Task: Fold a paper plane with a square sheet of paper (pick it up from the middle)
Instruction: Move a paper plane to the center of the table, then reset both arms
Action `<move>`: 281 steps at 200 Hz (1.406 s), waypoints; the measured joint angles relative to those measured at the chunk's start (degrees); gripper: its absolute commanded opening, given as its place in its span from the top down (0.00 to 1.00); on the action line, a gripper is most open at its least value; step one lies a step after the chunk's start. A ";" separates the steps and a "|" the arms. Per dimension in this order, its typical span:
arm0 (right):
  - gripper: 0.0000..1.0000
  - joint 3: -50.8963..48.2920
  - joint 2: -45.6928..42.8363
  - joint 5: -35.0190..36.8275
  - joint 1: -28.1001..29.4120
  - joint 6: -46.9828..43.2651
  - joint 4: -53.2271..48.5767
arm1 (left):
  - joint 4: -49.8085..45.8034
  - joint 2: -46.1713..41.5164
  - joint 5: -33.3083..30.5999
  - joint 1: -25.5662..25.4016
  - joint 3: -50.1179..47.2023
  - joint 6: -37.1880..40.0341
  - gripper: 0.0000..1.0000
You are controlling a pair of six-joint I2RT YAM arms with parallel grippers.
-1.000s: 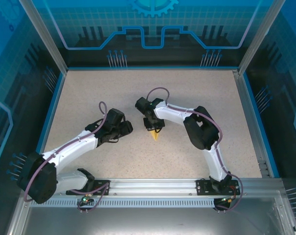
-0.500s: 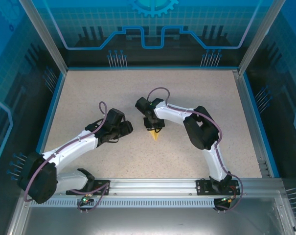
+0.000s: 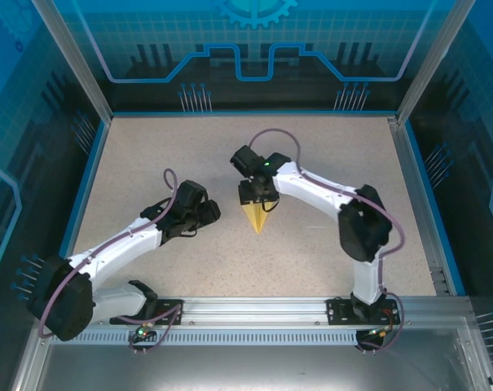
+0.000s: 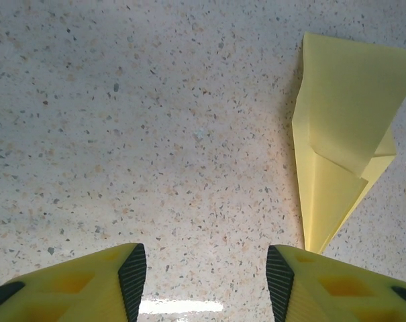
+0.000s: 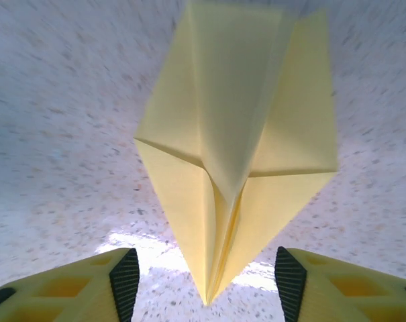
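While paper plane (image 3: 255,217) lies free | left fingers (image 4: 88,285), right fingers (image 5: 337,288) parted, empty | open table (image 3: 148,155) around

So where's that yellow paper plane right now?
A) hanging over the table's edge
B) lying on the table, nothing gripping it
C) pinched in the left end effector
B: the paper plane lies flat on the table, and the fingers of the right end effector stand open either side of its tip without touching it.

no legible text, no labels, no brand marks, no numbers or signs
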 measured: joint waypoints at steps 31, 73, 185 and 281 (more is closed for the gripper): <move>0.21 -4.70 -10.84 6.36 0.44 -1.68 1.44 | -0.61 -1.60 -1.68 0.00 0.00 0.31 0.43; 0.11 -17.75 -27.23 20.44 0.92 -5.64 5.99 | -1.64 -5.22 -5.38 0.00 0.00 1.62 0.34; 0.08 -58.40 -41.00 24.68 -23.50 -30.01 39.63 | -3.89 -11.74 -21.31 1.44 -3.32 8.20 0.02; 0.10 -64.11 -28.89 0.09 -36.85 -39.95 74.66 | -2.97 -14.51 -24.24 6.69 -6.19 14.27 0.01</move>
